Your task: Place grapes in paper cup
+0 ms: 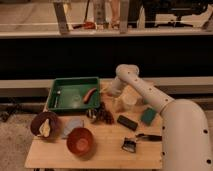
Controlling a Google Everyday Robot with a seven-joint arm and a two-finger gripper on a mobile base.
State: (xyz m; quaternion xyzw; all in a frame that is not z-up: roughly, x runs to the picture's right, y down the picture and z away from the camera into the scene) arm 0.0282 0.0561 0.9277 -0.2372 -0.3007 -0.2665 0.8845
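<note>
The grapes (105,116), a small dark reddish-brown bunch, lie on the wooden table (105,152) just right of the green tray's front corner. The paper cup (129,101), small and cream-white, stands upright to the right of the grapes and a little farther back. My white arm comes in from the lower right, bends at the elbow (127,75) and reaches down to the left. My gripper (101,107) hangs a little behind the grapes, a short way above the table. It does not hide the bunch.
A green tray (60,106) with an orange item (90,93) sits at the back left. A dark bowl (36,125) and a red-orange bowl (80,141) stand front left. A black bar (127,122), a green sponge (148,116) and a black clip (130,145) lie to the right.
</note>
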